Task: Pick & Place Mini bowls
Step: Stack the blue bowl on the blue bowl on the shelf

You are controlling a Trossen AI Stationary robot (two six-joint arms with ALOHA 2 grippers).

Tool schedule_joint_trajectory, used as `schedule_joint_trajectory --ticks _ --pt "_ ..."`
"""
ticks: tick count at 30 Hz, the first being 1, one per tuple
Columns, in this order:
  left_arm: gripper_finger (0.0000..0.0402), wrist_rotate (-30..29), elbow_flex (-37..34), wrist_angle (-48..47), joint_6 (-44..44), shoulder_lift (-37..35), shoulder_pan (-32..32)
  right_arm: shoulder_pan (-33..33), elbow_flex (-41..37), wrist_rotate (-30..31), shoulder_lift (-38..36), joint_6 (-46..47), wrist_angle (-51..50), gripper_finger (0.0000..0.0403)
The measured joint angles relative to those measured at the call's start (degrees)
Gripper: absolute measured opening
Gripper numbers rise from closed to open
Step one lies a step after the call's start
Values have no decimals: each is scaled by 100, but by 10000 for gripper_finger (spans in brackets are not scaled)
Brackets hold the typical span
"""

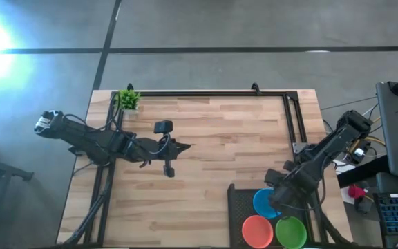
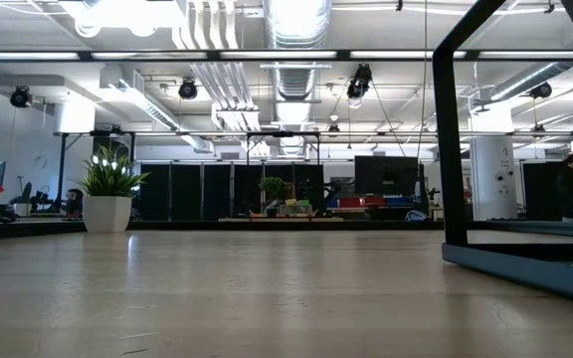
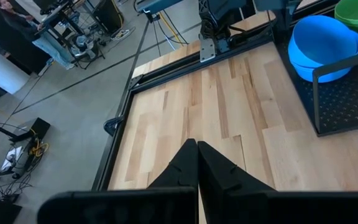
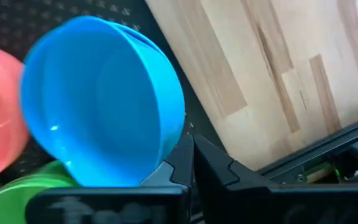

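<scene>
Two dark fingers of the right pincer [image 4: 188,158] fill the bottom of the right wrist view, pressed together with their tips right beside the rim of the blue mini bowls [image 4: 101,102]. Whether a sliver of rim is pinched between them cannot be told; the fingers look closed with nothing clearly caught.

Going left to right across the high view: the left pincer [image 1: 183,146] rests closed and empty over the middle of the wooden tabletop [image 1: 213,131], well apart from the bowls. A small potted plant [image 1: 128,99] stands at the far left corner. At the near right, a black tray [image 1: 239,200] holds the blue stack, the orange mini bowls [image 1: 257,231] and the green mini bowls [image 1: 291,232], with the right arm over the blue stack.

Risks, as a judgement: if the fingers have closed beside the rim and not on it, a lift would bring up nothing. A thin rim pinch could slip, tip the bowl, or drag up several nested bowls together. A nudge could shove the blue stack against its neighbours.

Hidden: how many bowls sit in each stack, and the blue stack's right edge under the arm. From table height, neither the bowls nor the arms show.
</scene>
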Motion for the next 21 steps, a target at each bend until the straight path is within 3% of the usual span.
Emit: schedule_joint_trajectory --ticks 9,21 --pt "0 0 0 -36 28 0 7 23 457 224 -4 -148 81 8" --pt "0 0 0 -142 58 0 31 37 -105 253 -2 -167 310 8"
